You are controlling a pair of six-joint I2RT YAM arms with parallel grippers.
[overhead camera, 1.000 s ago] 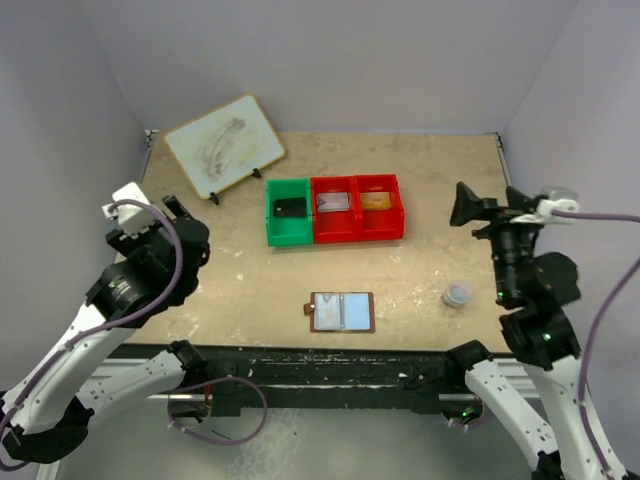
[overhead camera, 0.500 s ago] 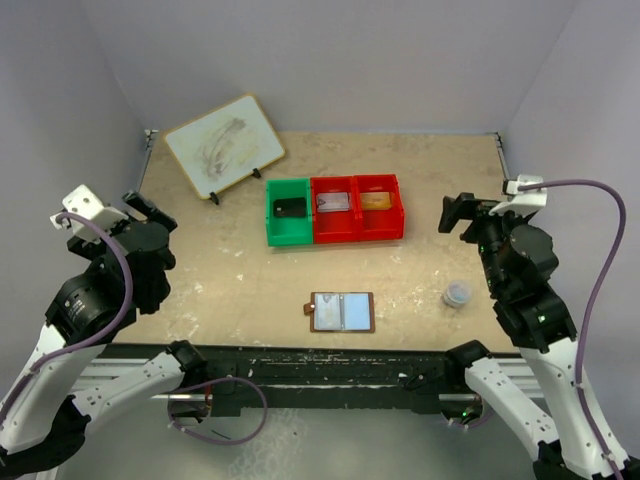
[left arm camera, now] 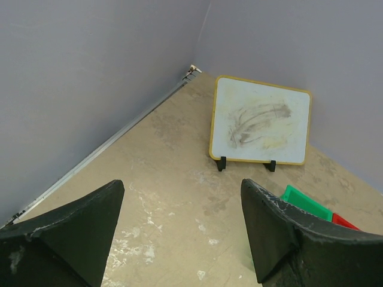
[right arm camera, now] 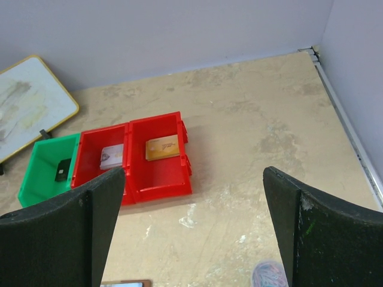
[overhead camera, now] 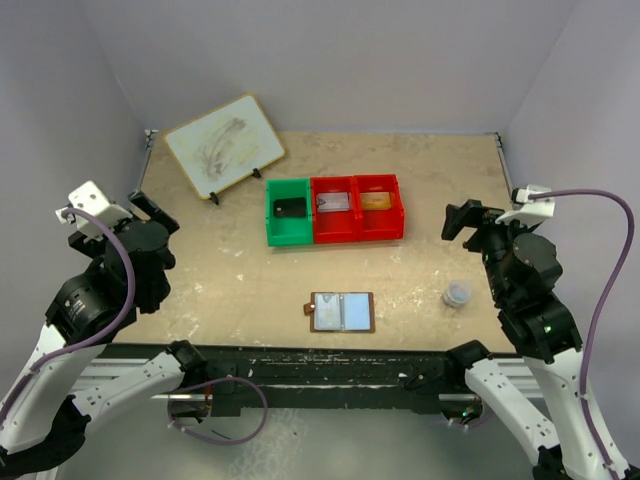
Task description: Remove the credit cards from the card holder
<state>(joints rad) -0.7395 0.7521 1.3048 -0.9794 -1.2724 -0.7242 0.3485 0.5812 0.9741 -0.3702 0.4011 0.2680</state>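
Pale speckled counter [overhead camera: 430,190] between grey walls. At left, my left end effector [left arm camera: 181,197] hung wide open, empty. At centre, the card holder [overhead camera: 342,312] lay unfolded near the front edge. At right, my right end effector [right arm camera: 194,179] gaped fully, also empty. Risk, as I judged it: fingers slipping on thin cards might shove the unpinned holder forward. No writing was legible.

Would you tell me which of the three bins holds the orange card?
The right-end red bin; the middle red bin holds a pale card, the green bin a black object.
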